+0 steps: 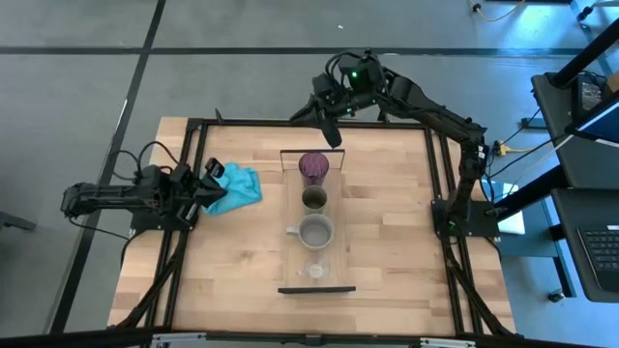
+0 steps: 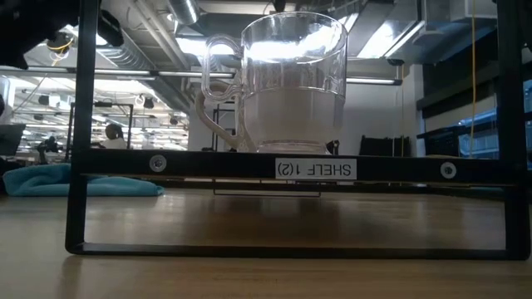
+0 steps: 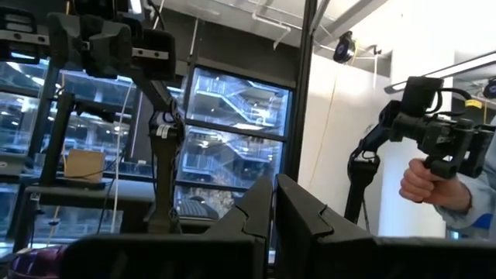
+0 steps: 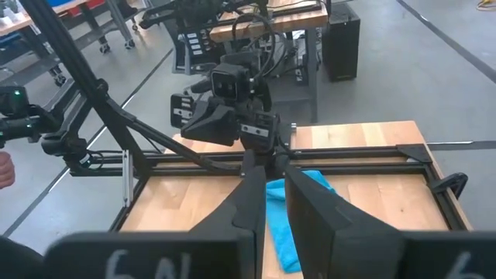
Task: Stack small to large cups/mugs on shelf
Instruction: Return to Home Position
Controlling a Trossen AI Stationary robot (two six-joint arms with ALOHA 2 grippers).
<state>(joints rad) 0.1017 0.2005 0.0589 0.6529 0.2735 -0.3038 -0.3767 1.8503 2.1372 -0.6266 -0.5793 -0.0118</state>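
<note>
A: Four are seen lined along the shelf (image 1: 336, 253): purple tumbler (image 1: 313, 166) farthest, grey mug (image 1: 315, 232) third, olive cup (image 1: 314, 199) second, clear glass (image 1: 316, 272) nearest.

B: Reaching for a cup is judged to be the step in hand. The right gripper (image 1: 334, 140), slightly parted and empty, is held above the far end; reaching down is called for. The left gripper (image 1: 213, 184), clenched, is parked at the left.

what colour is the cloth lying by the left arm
Teal. The cloth shows best in the high view.
</note>
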